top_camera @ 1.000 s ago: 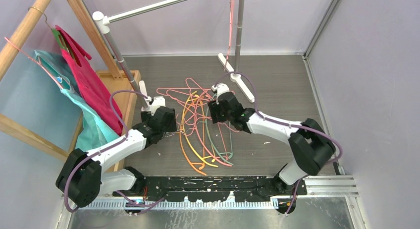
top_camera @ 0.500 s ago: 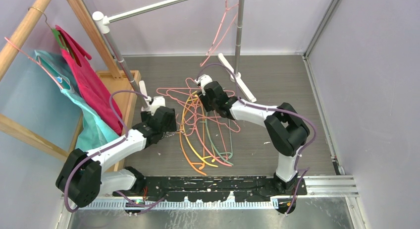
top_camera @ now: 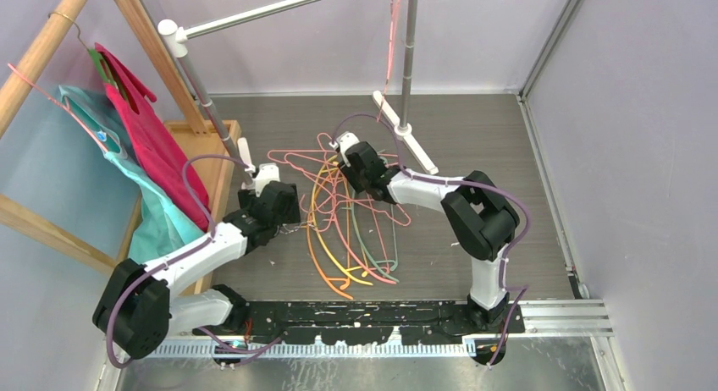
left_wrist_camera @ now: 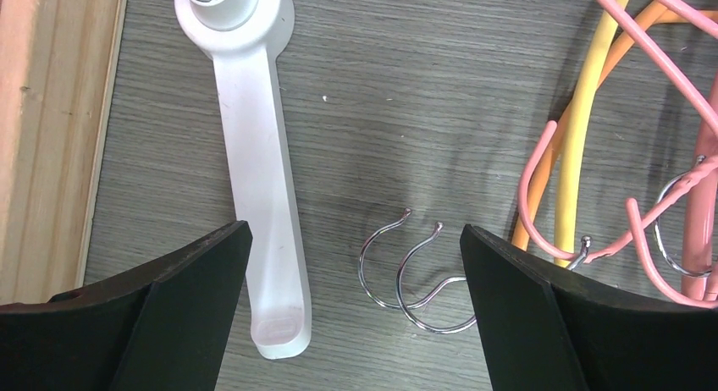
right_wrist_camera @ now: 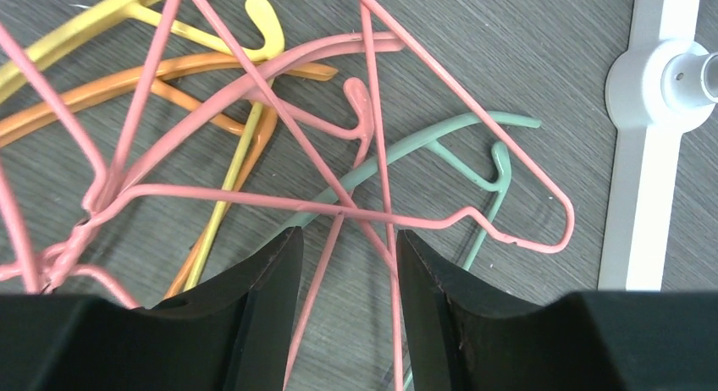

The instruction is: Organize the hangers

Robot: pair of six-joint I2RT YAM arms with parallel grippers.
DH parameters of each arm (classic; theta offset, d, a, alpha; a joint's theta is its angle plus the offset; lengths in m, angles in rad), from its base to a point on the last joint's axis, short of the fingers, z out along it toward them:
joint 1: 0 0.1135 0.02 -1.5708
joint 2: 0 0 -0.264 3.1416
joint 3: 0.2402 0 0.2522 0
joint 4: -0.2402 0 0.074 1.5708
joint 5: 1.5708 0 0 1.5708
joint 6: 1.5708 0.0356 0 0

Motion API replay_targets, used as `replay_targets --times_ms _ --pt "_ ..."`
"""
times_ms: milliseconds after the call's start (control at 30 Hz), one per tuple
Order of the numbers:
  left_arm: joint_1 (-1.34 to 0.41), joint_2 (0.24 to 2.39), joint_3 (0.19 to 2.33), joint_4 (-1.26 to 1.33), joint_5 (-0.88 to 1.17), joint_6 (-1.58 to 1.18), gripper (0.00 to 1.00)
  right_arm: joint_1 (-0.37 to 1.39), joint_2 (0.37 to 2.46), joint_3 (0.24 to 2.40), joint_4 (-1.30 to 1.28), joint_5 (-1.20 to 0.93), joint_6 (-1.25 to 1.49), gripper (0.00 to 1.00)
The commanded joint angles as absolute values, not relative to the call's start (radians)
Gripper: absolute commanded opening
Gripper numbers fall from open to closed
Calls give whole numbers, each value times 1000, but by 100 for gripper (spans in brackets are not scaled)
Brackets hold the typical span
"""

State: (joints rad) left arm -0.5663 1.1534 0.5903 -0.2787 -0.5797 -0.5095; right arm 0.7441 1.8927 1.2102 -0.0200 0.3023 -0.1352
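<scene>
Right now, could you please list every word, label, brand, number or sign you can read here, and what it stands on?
No text is readable in any view.
What looks like a small blue-and-white tag on the hanging teal fabric garment: too small to read.
The thin pink, orange, yellow and green hangers, white plastic rack foot and grey wood-grain table show no lettering.

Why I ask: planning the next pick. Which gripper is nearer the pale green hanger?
Right. The right gripper has the pale green hanger just ahead of its fingertips. The left gripper is off to the left, beside the rack's white foot, farther away.
</scene>
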Motion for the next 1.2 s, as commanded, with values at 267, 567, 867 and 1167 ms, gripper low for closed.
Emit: replay_targets --times_ms 267,567,867,1167 --pt "-557 1101 584 -256 -618 -520 98 748 1970 1253 87 390 -271 54" --pt "-554 1115 586 -247 -614 -517 98 748 1935 1241 103 375 -332 55" --pt "-552 1099 585 -262 -614 -517 98 759 1950 1303 49 355 -405 56" --pt "-551 1090 592 -281 -625 -520 98 754 2022 1378 22 308 -472 58"
